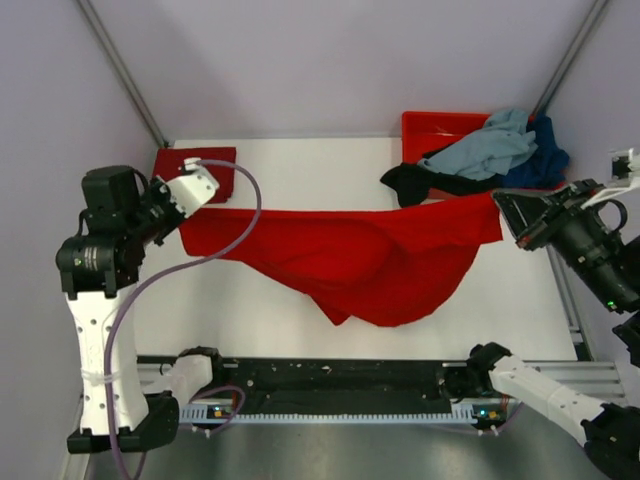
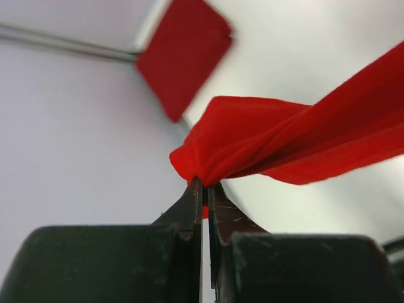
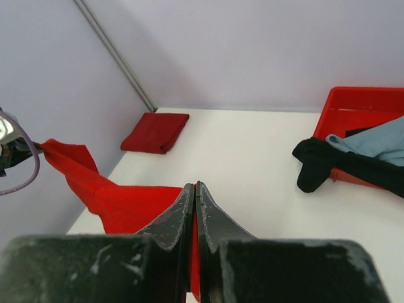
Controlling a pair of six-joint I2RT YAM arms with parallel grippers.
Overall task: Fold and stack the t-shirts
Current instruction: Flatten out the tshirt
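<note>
Item: bright red t-shirt (image 1: 370, 265), held in the air above the bench (image 1: 330, 170), stretched side to side between my two arms. Left end effector (image 2: 203, 183): pinched tight on one bunched corner of the cloth. Right end effector (image 3: 194, 186): likewise clamped on a thin fold at the opposite corner. Condition: top edge taut but sloping down to the left; the middle sags in a loose, rumpled belly toward the near side, and its lowest fold appears to reach the bench. Other stock: one darker red t-shirt (image 1: 195, 170), folded, at the far left corner; a grey-blue t-shirt (image 1: 490, 145), a black one (image 1: 420, 183) and a dark blue one (image 1: 548, 155) heaped in and over the red tray (image 1: 440, 125) at far right. Handling note, my judgement: the step in hand is spreading this shirt flat for folding. I would hold both corners at equal height, keep the top edge tight, and lower evenly so the sagging part lays out smooth without doubling under. Uneven pull risks slipping a corner.
</note>
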